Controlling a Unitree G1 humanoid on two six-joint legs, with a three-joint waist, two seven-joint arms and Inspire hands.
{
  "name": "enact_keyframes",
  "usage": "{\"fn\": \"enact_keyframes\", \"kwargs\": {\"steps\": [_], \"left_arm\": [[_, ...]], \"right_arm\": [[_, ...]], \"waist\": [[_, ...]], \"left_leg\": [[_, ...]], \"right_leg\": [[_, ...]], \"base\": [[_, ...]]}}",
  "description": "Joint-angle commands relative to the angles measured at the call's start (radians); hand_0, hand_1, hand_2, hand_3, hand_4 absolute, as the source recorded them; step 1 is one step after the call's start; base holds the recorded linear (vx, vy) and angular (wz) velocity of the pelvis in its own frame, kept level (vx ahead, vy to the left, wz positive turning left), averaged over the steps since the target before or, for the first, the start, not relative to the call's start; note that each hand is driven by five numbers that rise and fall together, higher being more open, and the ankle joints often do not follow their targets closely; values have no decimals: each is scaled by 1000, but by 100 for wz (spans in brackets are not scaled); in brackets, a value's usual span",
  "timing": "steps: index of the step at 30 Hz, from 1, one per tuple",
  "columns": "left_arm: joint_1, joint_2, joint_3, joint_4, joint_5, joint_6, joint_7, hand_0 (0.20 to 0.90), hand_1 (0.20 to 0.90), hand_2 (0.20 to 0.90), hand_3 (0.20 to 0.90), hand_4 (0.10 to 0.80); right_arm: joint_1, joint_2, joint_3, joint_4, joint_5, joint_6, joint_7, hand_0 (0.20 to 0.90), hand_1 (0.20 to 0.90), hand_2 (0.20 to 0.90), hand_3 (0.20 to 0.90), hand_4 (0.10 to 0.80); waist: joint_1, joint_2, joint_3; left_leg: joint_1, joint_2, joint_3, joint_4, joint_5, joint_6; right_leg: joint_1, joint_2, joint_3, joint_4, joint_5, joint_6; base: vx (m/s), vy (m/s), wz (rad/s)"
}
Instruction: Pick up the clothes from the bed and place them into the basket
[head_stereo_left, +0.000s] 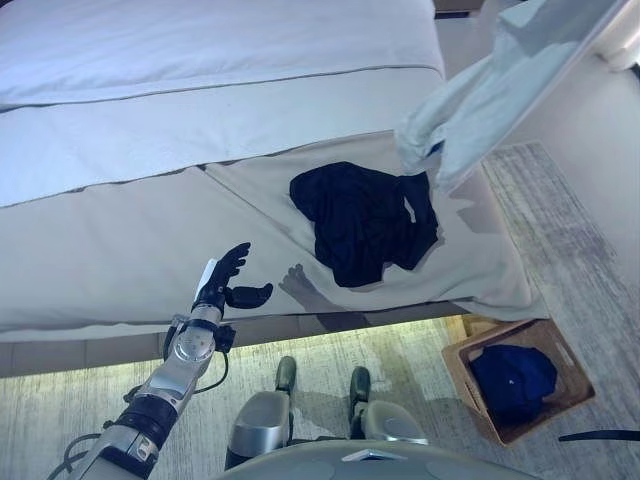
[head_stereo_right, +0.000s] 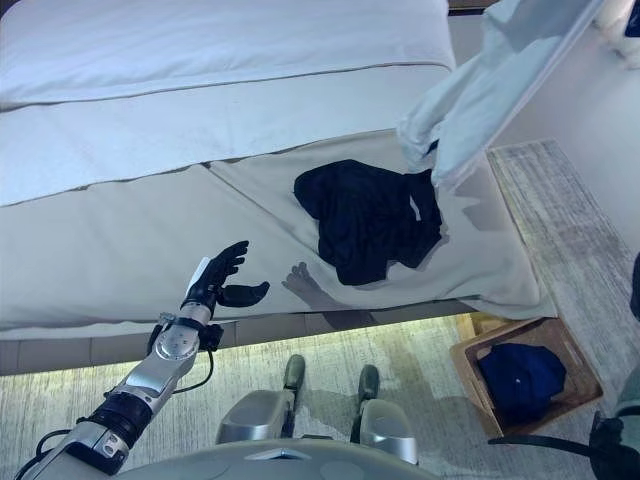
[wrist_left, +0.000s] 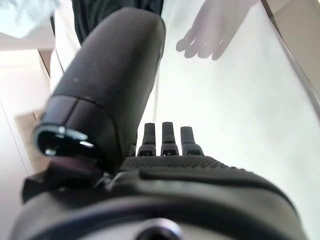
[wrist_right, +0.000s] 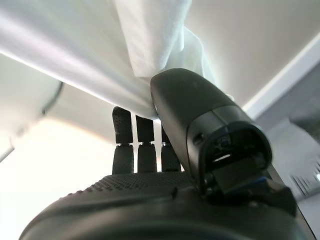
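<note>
Right fingers: your right hand (wrist_right: 165, 165) has its fingers (wrist_right: 123, 131) and thumb clamped on the pale garment (wrist_right: 150, 45); you see the cloth pinched between them in the right wrist view.
Pale garment: you hold it lifted high over the right edge of the bed, where it hangs as a long light drape (head_stereo_left: 500, 95), its lower end just above the dark clothes.
Left fingers: your left hand (head_stereo_left: 228, 280) hangs over the near edge of the bed with its fingers (wrist_left: 166, 136) straight and apart, holding nothing.
Left hand position: it sits well to the left of the dark clothes, and you can see its shadow on the cover between them.
Dark clothes: a crumpled dark pile (head_stereo_left: 365, 220) lies on the beige cover, toward the right half of the bed (head_stereo_left: 120, 230).
Basket: you find a brown basket (head_stereo_left: 455, 362) on the floor at the bed's near right corner, standing on a grey rug (head_stereo_left: 570, 250).
Basket contents: one dark blue garment (head_stereo_left: 512, 380) already lies inside it.
</note>
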Motion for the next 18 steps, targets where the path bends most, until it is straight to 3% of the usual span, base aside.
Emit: {"fn": "enact_keyframes", "kwargs": {"steps": [1, 9, 15, 16, 18], "left_arm": [[5, 28, -77, 31, -9, -109, -6, 900, 900, 900, 900, 800], [-36, 29, -95, 47, -22, -115, -42, 900, 900, 900, 900, 800], [-50, 15, -84, 42, -11, -124, -83, 900, 900, 900, 900, 800], [-56, 14, -83, 38, -5, -123, -83, 900, 900, 900, 900, 800], [-67, 11, -72, 31, -7, -110, -57, 900, 900, 900, 900, 800]], "right_arm": [[-135, -89, 134, 17, -12, -133, -69, 300, 300, 300, 200, 100], [-131, -184, 129, 7, -5, -115, -25, 300, 300, 300, 200, 100], [66, -176, -4, -43, -35, -80, 61, 300, 300, 300, 200, 100], [121, -164, -45, -51, -48, -76, 82, 300, 300, 300, 200, 100], [222, -114, -118, -51, -71, -84, 123, 300, 300, 300, 200, 100]], "waist": [[-28, -47, -262], [-92, -43, -274], [-132, -33, -251], [-137, -31, -244], [-133, -26, -226]], "left_leg": [[23, 28, 69, 29, -141, 3], [24, 36, 116, 24, -148, -1], [12, 35, 142, 78, -184, 12], [10, 37, 153, 81, -186, 12], [25, 47, 212, 77, -196, 7]], "right_leg": [[-20, 10, 53, 73, -26, 10], [-50, 16, 103, 76, -13, 23], [-93, 14, 153, 106, -10, 30], [-100, 9, 148, 102, -2, 35], [-115, -20, 68, 81, 25, 58]], "base": [[8, 2, -34], [-4, 3, -29], [-24, 3, -32], [-82, -19, -38], [-79, -40, -39]]}}
